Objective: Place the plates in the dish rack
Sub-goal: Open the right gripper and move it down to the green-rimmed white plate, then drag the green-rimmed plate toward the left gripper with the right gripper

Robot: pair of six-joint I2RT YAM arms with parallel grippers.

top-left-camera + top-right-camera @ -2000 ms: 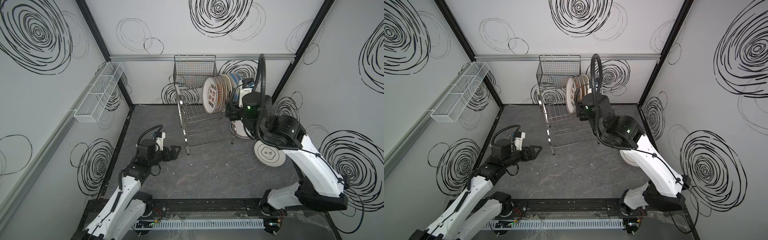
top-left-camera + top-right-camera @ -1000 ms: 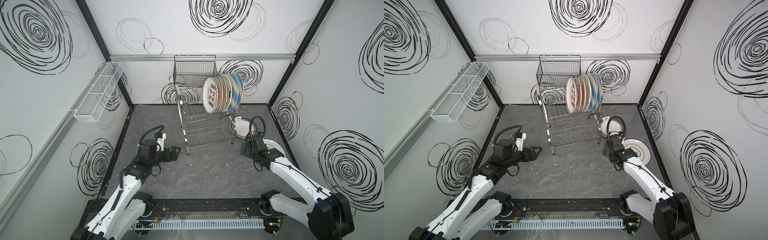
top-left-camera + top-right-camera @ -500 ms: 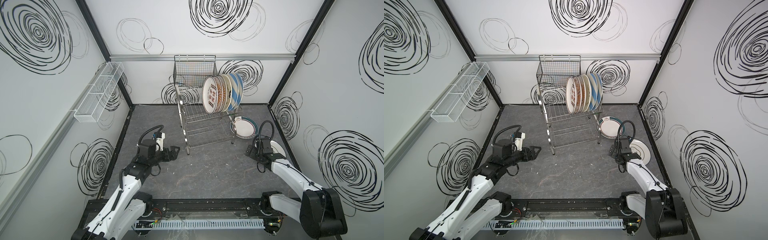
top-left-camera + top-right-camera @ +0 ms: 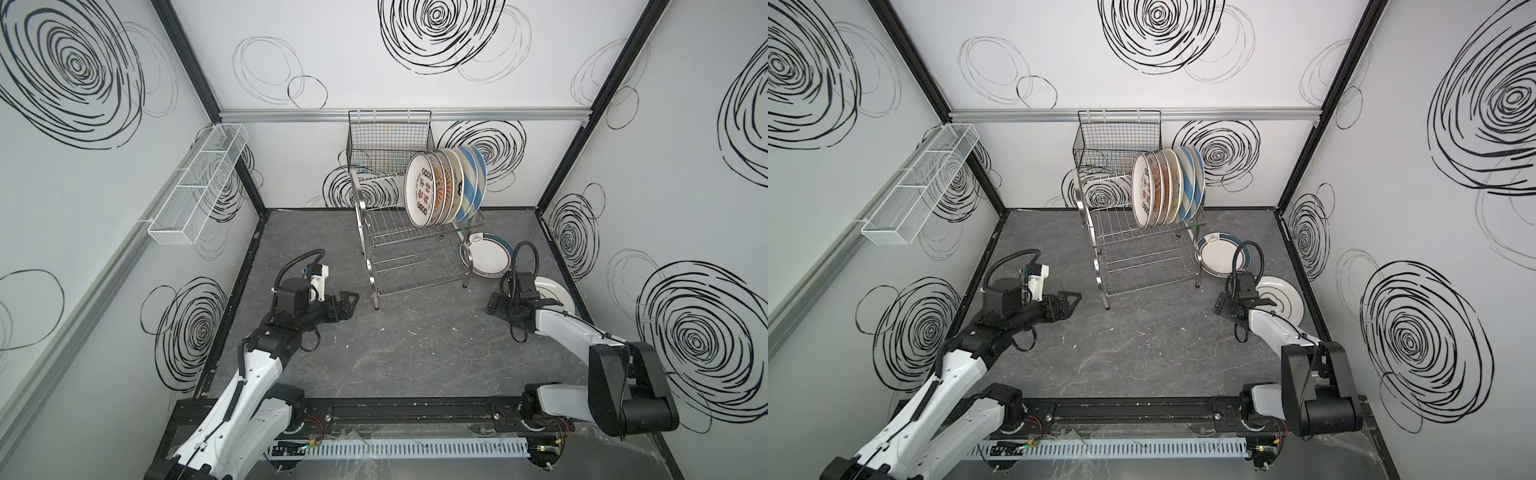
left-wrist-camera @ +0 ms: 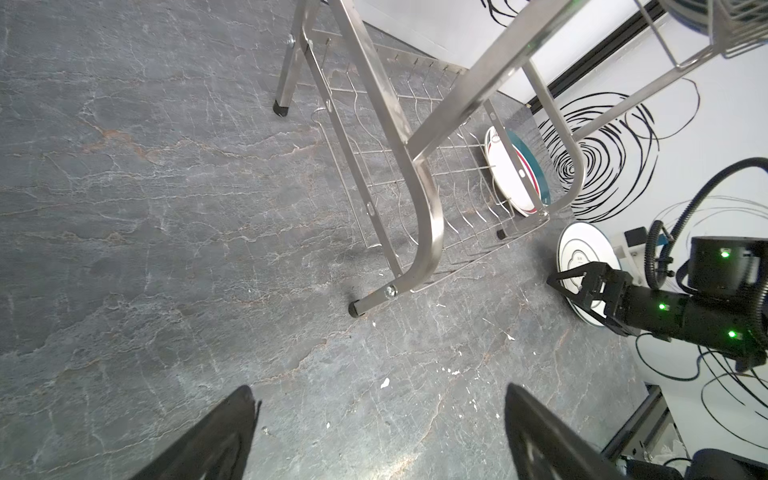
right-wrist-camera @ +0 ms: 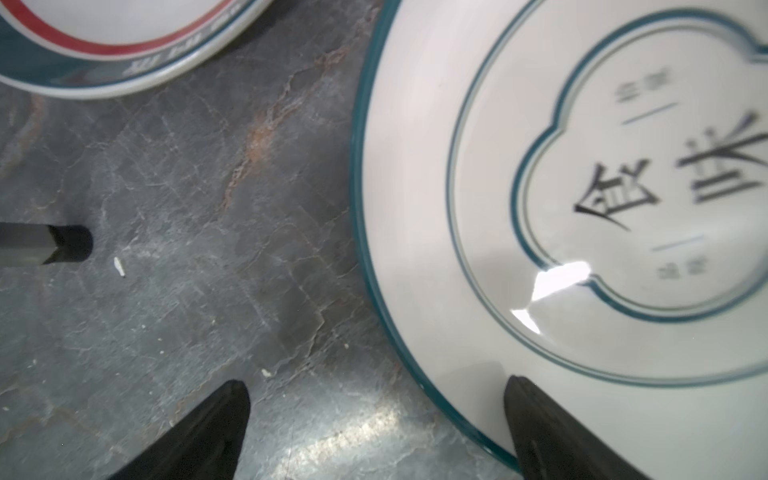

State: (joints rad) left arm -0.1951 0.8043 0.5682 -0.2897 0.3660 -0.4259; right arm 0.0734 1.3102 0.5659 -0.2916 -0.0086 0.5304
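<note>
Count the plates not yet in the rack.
2. A teal-rimmed plate lies on the table right of the rack; a white plate lies nearer the front, the open right gripper over its rim. None seems hidden.

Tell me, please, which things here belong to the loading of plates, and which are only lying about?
For the job:
dish rack
plates standing in it
teal-rimmed plate on the table
white plate at the open right gripper

Only lying about:
black wire basket, hung behind the rack
white mesh tray, hung up on the left
</note>
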